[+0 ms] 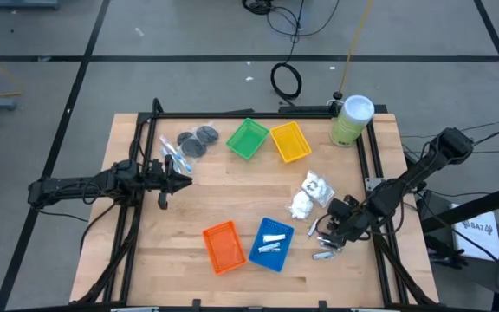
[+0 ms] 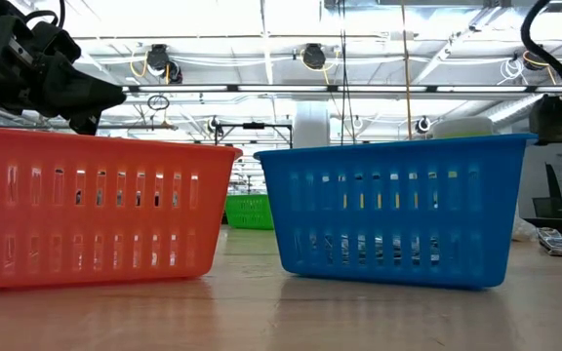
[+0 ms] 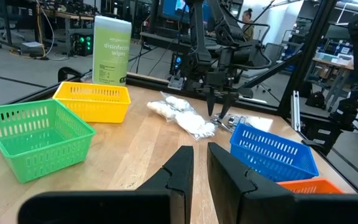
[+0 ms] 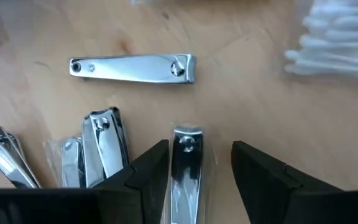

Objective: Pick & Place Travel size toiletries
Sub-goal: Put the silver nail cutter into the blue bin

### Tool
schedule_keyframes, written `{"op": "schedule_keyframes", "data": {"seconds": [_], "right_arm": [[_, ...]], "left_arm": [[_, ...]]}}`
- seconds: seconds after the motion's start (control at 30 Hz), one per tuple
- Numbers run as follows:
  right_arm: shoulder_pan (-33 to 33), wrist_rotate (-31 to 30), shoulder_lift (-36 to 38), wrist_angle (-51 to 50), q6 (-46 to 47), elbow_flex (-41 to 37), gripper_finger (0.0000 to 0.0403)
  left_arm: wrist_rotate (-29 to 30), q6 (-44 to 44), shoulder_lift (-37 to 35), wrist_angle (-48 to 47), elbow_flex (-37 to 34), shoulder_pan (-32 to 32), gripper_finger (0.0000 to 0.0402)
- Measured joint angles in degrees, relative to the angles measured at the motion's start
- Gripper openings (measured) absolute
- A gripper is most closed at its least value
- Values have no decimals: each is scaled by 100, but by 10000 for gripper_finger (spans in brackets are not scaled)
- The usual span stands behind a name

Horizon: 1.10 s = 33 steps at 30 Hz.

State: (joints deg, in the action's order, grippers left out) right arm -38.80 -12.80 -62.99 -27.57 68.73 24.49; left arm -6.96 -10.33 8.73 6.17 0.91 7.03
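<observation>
Several silver nail clippers [image 4: 132, 67] lie flat on the wood near the table's right edge [image 1: 323, 253]. My right gripper [image 4: 201, 158] hangs just over them, slanting down and open, its fingers on either side of one clipper [image 4: 185, 165]. White packets of cotton swabs [image 1: 310, 195] lie just beyond it. Dark round discs [image 1: 199, 139] and slim clear sticks [image 1: 173, 154] lie at the far left. My left gripper [image 3: 201, 155] waits level at the left of the table, its fingers a narrow gap apart with nothing between them.
Green [image 1: 247, 139] and yellow [image 1: 290, 141] trays stand at the back. Orange [image 1: 223, 246] and blue [image 1: 271, 243] trays stand near the front, and the blue one holds a few pale items. A pale green canister [image 1: 351, 120] stands at the back right corner. Black frame rails [image 1: 371, 165] border the table.
</observation>
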Motion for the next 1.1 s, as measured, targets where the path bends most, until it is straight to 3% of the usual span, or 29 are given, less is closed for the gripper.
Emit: {"op": "schedule_keyframes", "data": {"seconds": [0.47, 0.87, 1.1], "right_arm": [[-371, 518, -1, -641, 1491, -7, 164], [-405, 514, -8, -716, 2201, -18, 163], [-405, 514, -16, -747, 2092, -24, 112]], "left_arm": [[0, 1, -2, 0, 0, 1, 44], [0, 2, -1, 0, 0, 2, 44], [0, 0, -2, 0, 0, 0, 44]]}}
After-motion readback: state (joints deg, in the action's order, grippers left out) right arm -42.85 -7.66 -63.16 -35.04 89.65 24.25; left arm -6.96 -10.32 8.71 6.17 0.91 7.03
